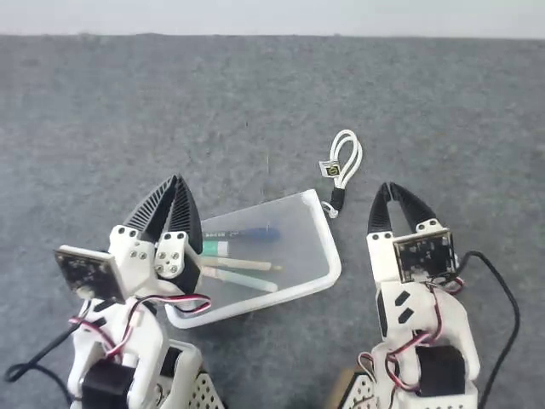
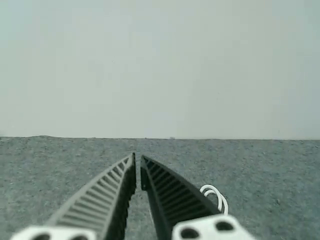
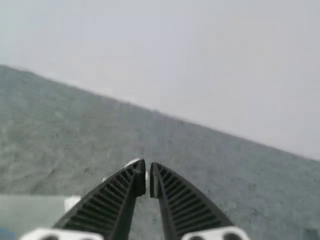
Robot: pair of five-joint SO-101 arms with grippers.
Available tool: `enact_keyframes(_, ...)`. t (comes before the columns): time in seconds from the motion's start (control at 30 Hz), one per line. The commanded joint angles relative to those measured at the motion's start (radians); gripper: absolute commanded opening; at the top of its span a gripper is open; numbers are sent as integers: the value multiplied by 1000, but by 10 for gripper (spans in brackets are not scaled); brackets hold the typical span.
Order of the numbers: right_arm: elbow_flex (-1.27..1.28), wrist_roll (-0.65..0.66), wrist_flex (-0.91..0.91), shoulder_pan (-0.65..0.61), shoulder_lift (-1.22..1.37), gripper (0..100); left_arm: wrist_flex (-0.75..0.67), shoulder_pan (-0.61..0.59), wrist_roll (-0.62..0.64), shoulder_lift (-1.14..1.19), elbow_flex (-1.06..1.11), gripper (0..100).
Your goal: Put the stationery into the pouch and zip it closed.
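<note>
Left hand (image 1: 176, 181) and right hand (image 1: 388, 187) hang closed over the grey textured table (image 1: 94, 111), pale wall (image 2: 150, 60) behind.

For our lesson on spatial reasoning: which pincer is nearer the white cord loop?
Right. The right pincer sits just beside the white cord loop; the left pincer is on the left side of the pouch.

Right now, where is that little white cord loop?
In the high view the white cord loop lies on the grey mat just beyond the pouch's far right corner, ahead of the right gripper.
</note>
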Motion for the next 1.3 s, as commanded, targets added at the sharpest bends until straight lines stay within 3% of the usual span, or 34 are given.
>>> enact_keyframes(0.0,-5,12,101,33,-2,7,-12,-3,-18,-17,1,12)
enact_keyframes(0.27,-9,6,360,73,-2,7,-20,-11,-20,-17,186,12)
enact_keyframes(0.4,-9,5,440,73,-2,7,-52,-80,-20,-17,277,12)
enact_keyframes(0.8,115,-87,455,71,-2,7,-189,-241,-20,-15,512,12)
enact_keyframes(1.03,190,-195,453,71,-2,7,-127,-222,-12,-17,510,12)
enact_keyframes(1.27,327,-207,418,70,-2,7,-75,-206,-17,-15,510,12)
